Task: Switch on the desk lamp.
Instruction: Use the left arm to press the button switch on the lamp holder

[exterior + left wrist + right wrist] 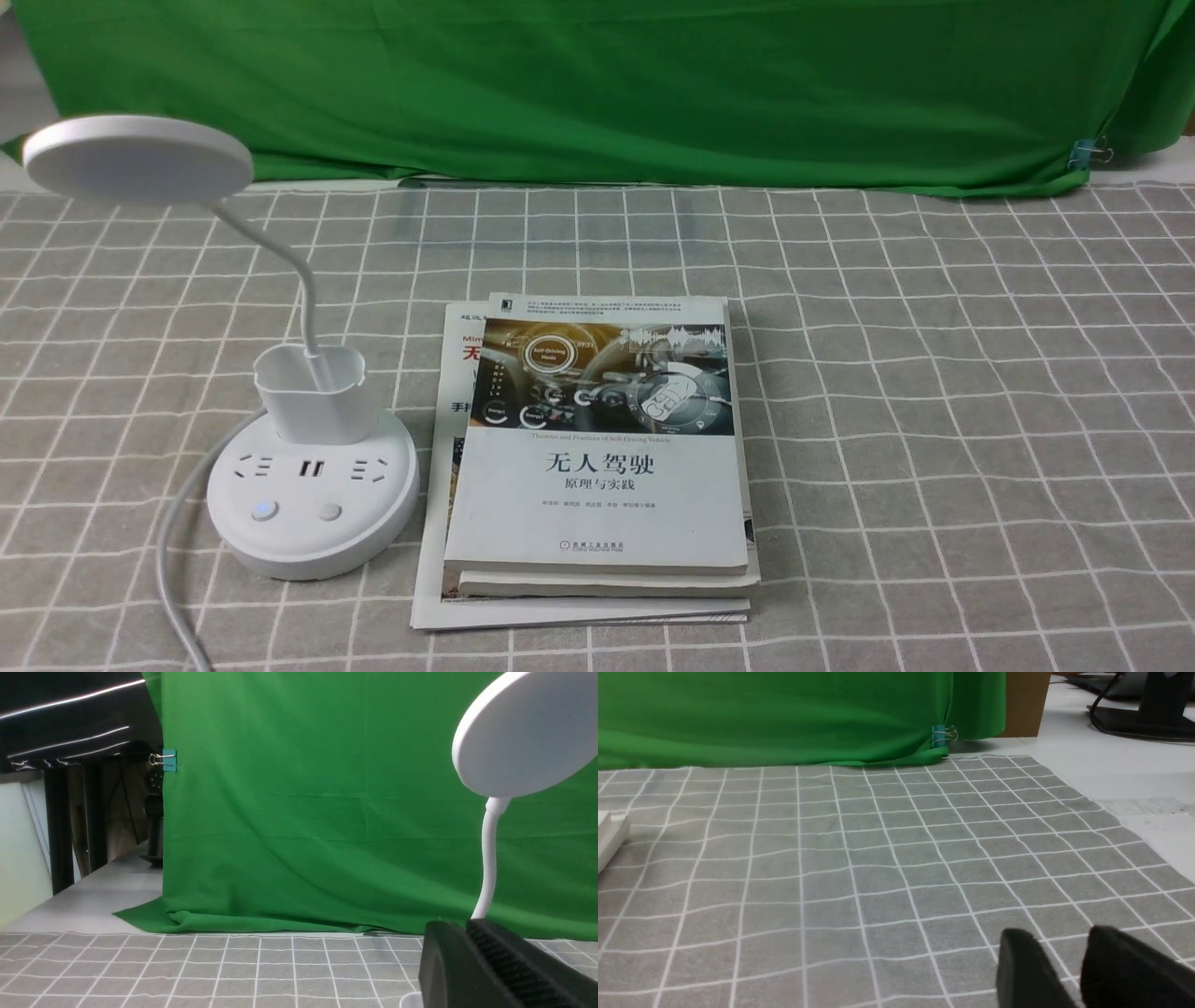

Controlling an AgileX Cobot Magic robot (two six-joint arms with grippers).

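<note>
Top book [597, 504] is showing large Chinese title "无人驾驶", subtitle "原理与实践" below it. Thin English line under the cover photo is reading "Theories and Practices of Self-Driving Vehicle". Photo's round dial is carrying "Self-Driving Mode", with "09:31" beside it. Bottom edge is giving publisher "机械工业出版社", "China Machine Press". Magazine [431, 569] underneath is showing a partly covered red "无"; its other print is staying mostly hidden.
</note>
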